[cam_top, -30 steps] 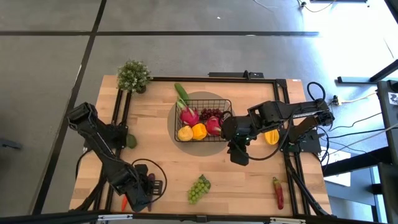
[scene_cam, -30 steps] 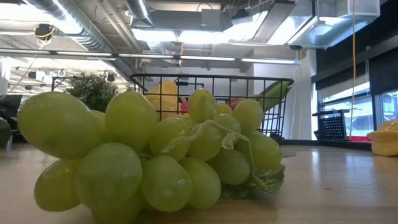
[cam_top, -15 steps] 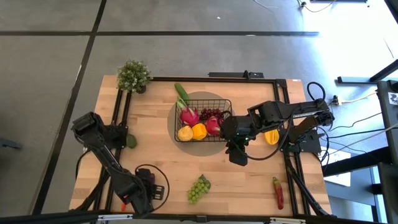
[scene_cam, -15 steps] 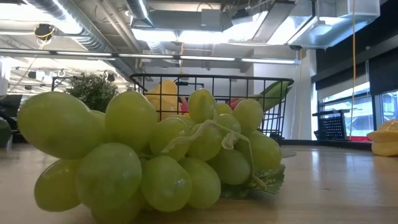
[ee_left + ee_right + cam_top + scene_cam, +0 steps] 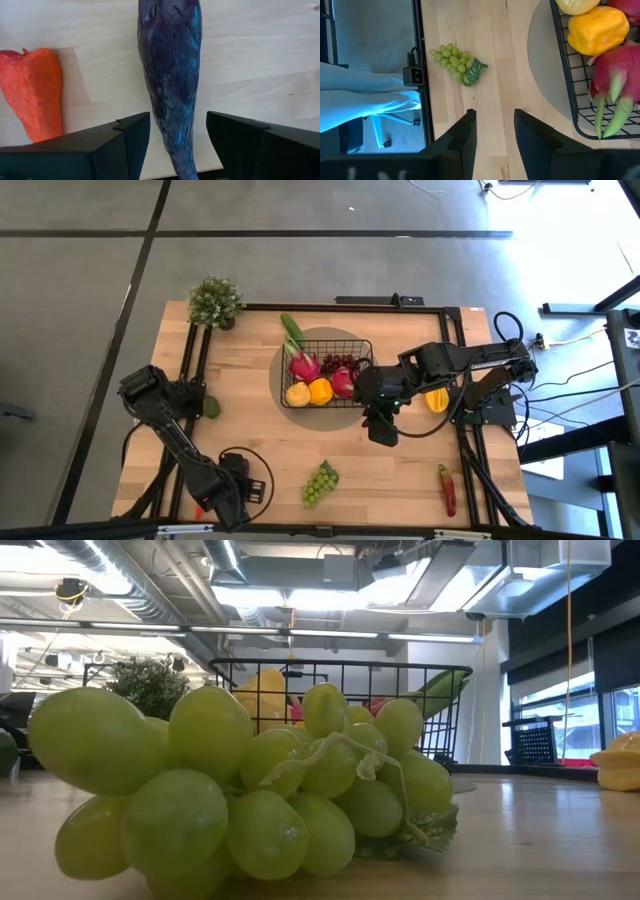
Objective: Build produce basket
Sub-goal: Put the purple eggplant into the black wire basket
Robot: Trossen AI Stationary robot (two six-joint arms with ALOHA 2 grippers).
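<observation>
Two arms at work, left gripper [image 5: 172, 145] spread open astride the eggplant [image 5: 172, 75] near the table's front-left corner, far from the basket [image 5: 325, 370], carrot [image 5: 35, 90] beside it, right gripper [image 5: 492, 135] parted, empty, just right of the basket.

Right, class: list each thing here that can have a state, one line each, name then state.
basket: on the table, partly filled with produce.
eggplant: lying on the table between the left gripper's open fingers, not gripped.
carrot: lying beside the eggplant.
green grapes: loose on the table.
left gripper: open.
right gripper: open, empty, beside the basket.
</observation>
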